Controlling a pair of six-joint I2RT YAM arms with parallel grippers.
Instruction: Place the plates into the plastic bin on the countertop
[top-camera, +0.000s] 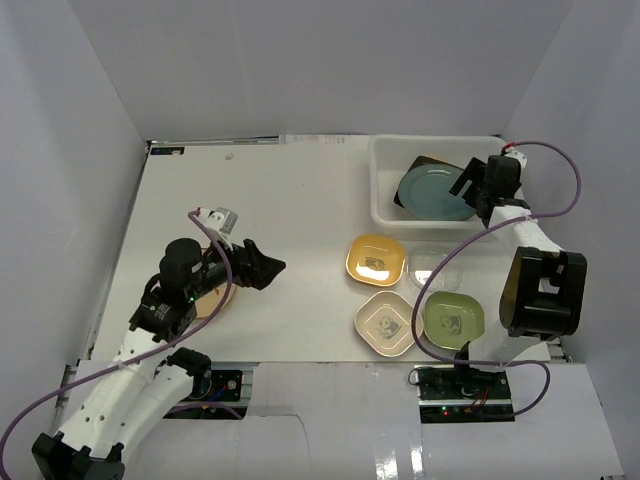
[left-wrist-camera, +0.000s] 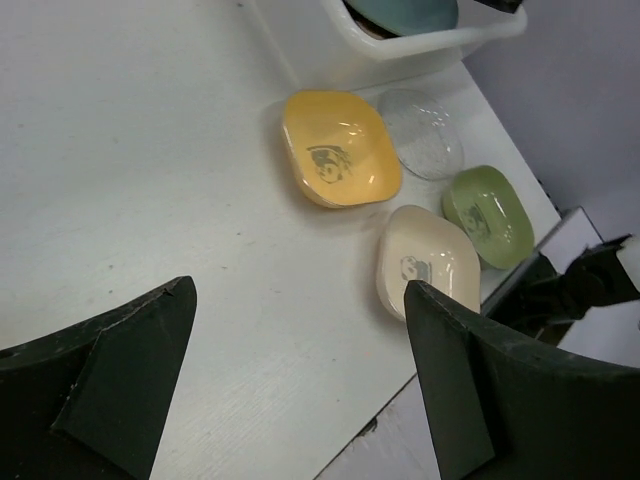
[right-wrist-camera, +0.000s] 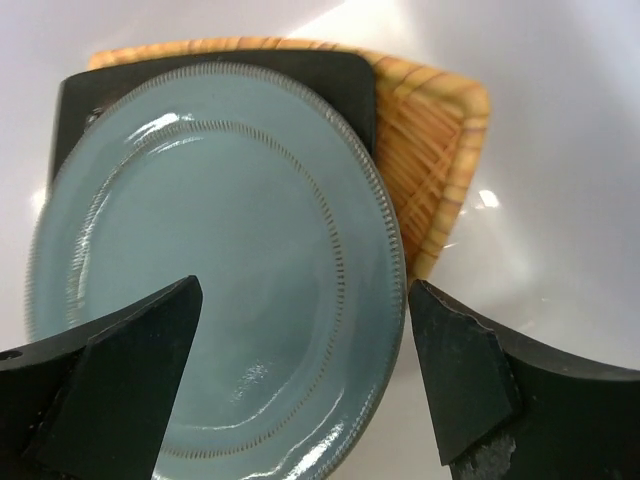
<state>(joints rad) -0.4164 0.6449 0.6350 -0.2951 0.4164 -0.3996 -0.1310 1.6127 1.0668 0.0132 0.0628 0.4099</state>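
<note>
The white plastic bin stands at the back right of the countertop. In it a teal round plate lies on a black-rimmed rectangular plate and a woven fan tray. My right gripper is open just above the teal plate. A yellow square plate, a clear glass plate, a cream square plate and a green square plate lie in front of the bin. My left gripper is open and empty above the counter. A tan plate lies under the left arm.
White walls enclose the counter on three sides. The right arm's base and cable stand by the green plate. The counter's front edge runs well in front of the left gripper's fingers.
</note>
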